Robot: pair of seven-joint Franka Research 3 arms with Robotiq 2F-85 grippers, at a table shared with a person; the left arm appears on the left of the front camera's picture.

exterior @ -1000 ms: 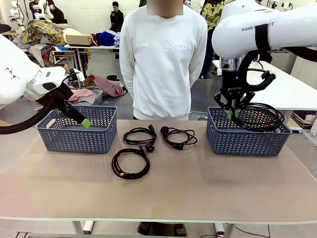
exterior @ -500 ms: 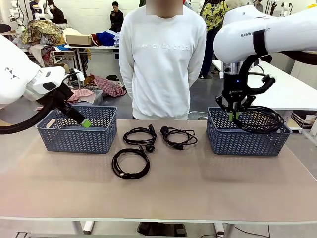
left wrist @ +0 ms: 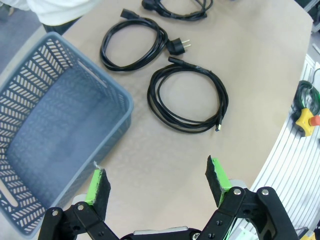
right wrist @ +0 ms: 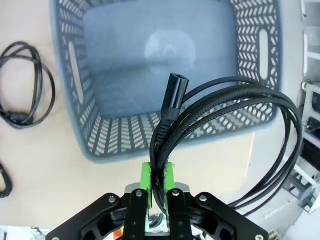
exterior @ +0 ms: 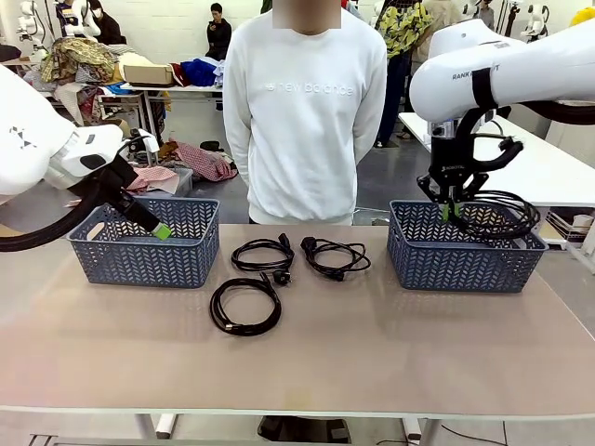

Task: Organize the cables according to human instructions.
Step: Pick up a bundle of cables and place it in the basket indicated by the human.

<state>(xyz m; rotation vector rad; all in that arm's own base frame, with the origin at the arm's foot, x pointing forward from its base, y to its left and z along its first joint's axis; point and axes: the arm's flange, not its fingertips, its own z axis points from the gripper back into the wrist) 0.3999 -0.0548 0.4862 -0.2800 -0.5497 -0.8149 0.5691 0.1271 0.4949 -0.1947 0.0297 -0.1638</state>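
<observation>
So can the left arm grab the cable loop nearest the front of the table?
Probably yes. The left pincer hangs open by the left basket, and the cable loop lies flat on the bare table just ahead of it, with nothing on top of it.

The left arm (exterior: 28, 139) was a rounded, glossy white shell with small black triangular marks and a thick black hose looping beneath its wrist. The right arm (exterior: 539, 65) was equally white, with grey lettering, partly hidden, beside a black band. The left claw (left wrist: 157, 172) and right claw (right wrist: 157, 172) were black linkages with silver screws at the pivots and 2 bright green pads each.
</observation>
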